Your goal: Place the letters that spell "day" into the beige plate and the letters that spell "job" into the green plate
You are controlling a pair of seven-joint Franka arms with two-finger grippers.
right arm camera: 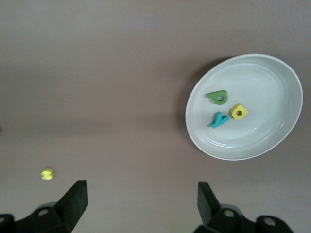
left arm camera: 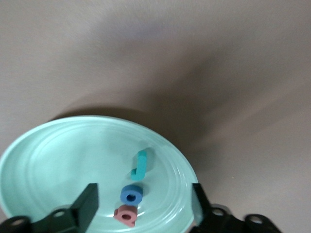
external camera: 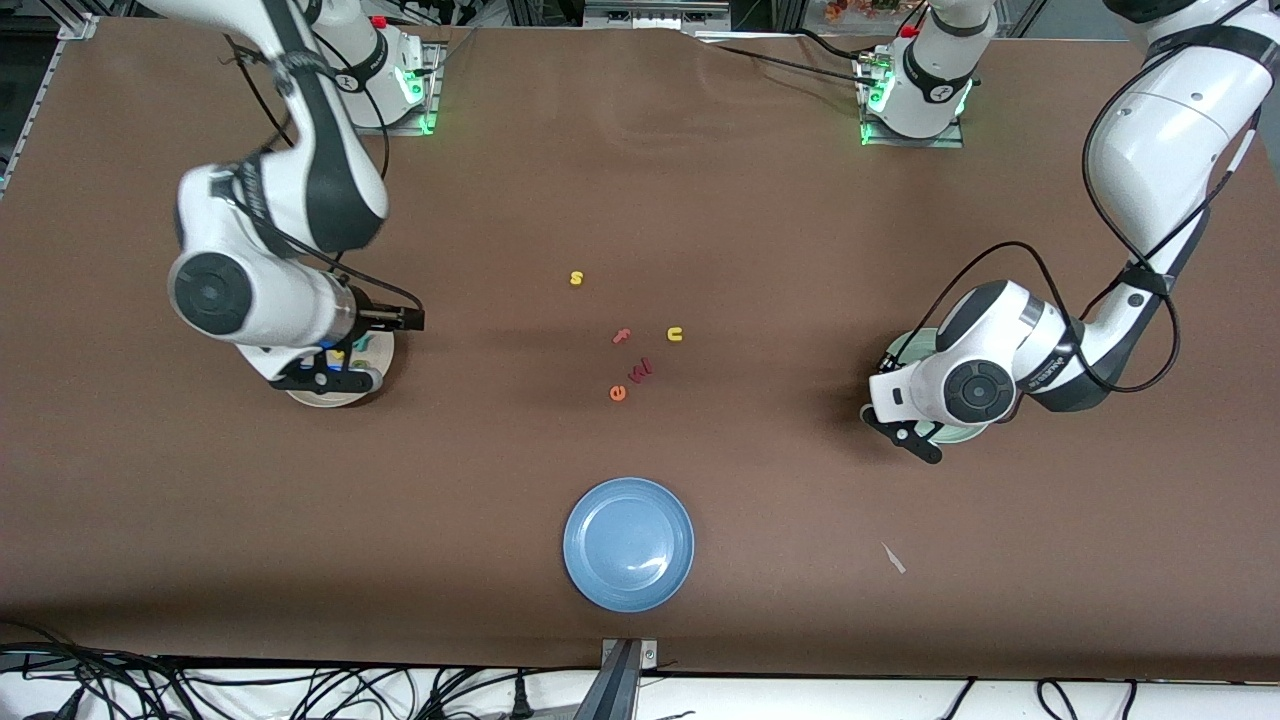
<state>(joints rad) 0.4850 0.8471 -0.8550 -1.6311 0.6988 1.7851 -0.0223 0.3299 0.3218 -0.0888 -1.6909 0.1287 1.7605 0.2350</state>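
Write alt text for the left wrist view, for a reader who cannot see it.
The green plate on the brown table holds a teal "j", a blue "o" and a pinkish-red "b", lying close together. The open left gripper hangs just above them, holding nothing.

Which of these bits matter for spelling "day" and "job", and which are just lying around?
Part of the job:
- beige plate holding green d, yellow a, teal y
- green plate holding teal j, blue o, pink b

Lying about:
- blue plate
- loose letters mid-table: s, f, u, e
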